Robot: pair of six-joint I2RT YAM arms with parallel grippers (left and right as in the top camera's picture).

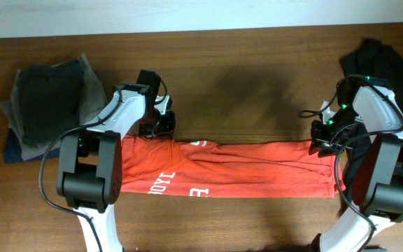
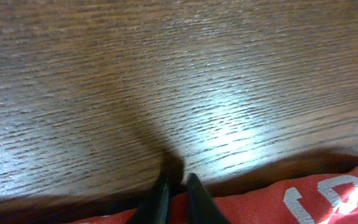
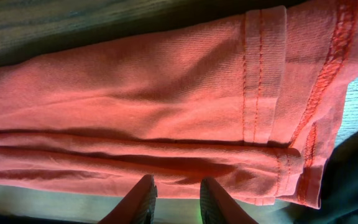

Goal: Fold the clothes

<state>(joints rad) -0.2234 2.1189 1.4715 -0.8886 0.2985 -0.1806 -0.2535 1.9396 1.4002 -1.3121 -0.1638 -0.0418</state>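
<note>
Overhead and wrist views, read from my near edge outward. Nearest me, the red-orange T-shirt with white block lettering (image 1: 243, 168) lies folded into a long flat band across the brown wood-grain bench (image 1: 243, 84), running left to right between the two arms. Its stitched hem shows at the right end, in the right wrist view (image 3: 135, 99).

The right claw (image 1: 322, 143) sits over that hem end. Its fingers (image 3: 143, 199) stand apart, spread just above the cloth and gripping nothing.

The left claw (image 1: 158, 129) sits at the far edge of the band's left end. In the left wrist view (image 2: 178, 180) its fingers are drawn nearly together, with a sliver of red fabric (image 2: 328, 199) pinched between them.

Farther back, a heap of dark grey garments (image 1: 47, 105) rests at the far left. A black garment (image 1: 380, 59) lies at the far right, partly behind the right arm.
</note>
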